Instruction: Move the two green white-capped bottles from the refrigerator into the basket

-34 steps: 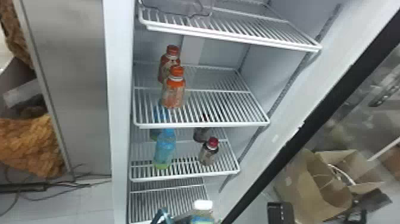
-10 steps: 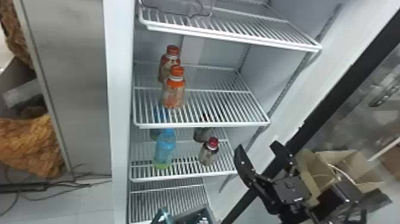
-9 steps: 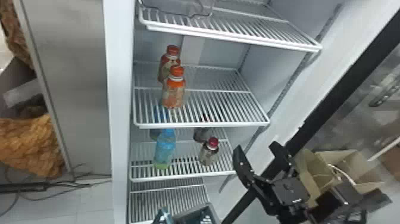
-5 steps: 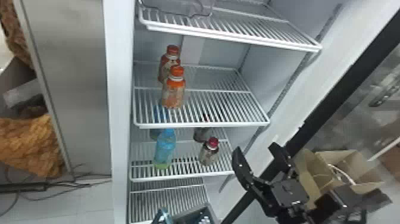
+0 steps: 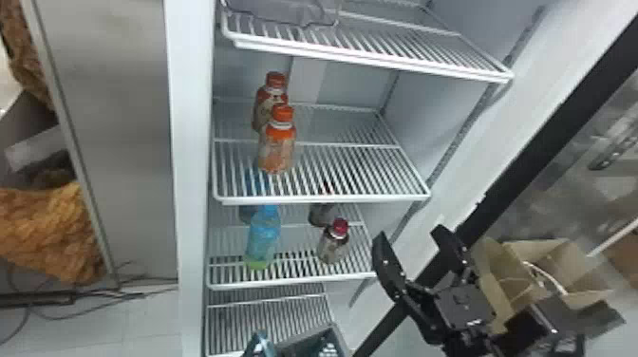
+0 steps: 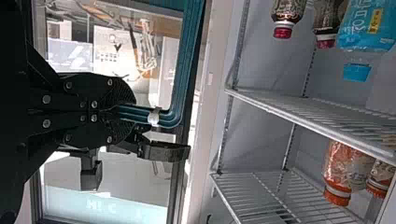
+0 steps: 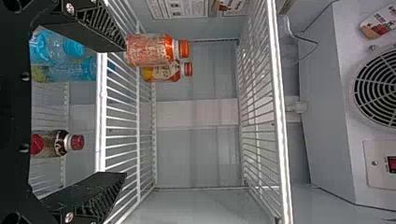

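My right gripper (image 5: 410, 235) stands open before the refrigerator's right side in the head view. Between its spread fingers in the right wrist view, the gripper (image 7: 124, 109) holds nothing. The dark basket (image 5: 332, 330) shows at the head view's bottom edge, with a small whitish object (image 5: 327, 349) inside, too little of it visible to identify. In the left wrist view my left gripper (image 6: 119, 112) is shut on the basket's teal handle (image 6: 180, 70).
Two orange-capped bottles (image 5: 276, 147) stand on a middle wire shelf (image 5: 323, 199). On the shelf below are blue bottles (image 5: 263, 237) and dark red-capped bottles (image 5: 333, 242). Cardboard boxes (image 5: 493, 266) lie behind the right arm, beyond the black door edge (image 5: 536, 142).
A white-capped bottle that showed at the head view's bottom edge is gone from there, and the basket's rim now shows. My right gripper has risen into view, open, and since shifted only slightly.
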`<state>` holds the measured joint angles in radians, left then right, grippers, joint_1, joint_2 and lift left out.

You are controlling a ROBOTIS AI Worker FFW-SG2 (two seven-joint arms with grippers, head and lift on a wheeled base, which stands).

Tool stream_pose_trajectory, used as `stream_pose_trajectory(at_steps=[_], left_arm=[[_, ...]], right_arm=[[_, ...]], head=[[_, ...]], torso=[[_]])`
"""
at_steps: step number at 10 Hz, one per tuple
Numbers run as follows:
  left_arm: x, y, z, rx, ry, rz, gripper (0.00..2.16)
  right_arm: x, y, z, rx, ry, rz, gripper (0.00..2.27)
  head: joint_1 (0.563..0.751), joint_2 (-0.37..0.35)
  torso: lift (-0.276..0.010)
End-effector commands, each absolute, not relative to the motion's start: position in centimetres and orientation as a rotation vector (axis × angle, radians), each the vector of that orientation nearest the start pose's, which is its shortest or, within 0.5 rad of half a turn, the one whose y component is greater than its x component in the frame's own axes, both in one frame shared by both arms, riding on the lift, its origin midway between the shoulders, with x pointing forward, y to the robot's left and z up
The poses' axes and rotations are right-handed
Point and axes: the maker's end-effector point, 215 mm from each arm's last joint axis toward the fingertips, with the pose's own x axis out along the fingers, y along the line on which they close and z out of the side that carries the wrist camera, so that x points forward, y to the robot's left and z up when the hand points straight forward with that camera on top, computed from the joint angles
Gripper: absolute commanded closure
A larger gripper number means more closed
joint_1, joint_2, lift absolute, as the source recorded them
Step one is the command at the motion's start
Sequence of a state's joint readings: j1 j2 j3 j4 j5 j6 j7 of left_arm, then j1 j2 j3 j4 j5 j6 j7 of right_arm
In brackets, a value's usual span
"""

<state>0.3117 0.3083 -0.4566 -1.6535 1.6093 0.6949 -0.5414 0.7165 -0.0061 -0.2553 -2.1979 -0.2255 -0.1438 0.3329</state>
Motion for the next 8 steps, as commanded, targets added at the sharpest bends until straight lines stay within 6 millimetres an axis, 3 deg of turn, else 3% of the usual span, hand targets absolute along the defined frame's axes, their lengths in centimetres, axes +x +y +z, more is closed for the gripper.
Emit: stream_pose_trajectory(at_steps=[1,8], left_arm=[[26.32,-6.99,-38.92,-1.624,0.836,-1.022,1.22],[26.25,-6.97,-38.92,-1.629,0.836,-1.021,1.21]], right_arm=[[37.45,-28.9,-28.26,0.029,-0.095,0.124,0.1],[37.49,-29.18,-27.88,0.03,-0.11,0.117,0.09]], head=[[0.695,-0.35],[0.695,-0.35]], torso=[[-0.004],[-0.004]])
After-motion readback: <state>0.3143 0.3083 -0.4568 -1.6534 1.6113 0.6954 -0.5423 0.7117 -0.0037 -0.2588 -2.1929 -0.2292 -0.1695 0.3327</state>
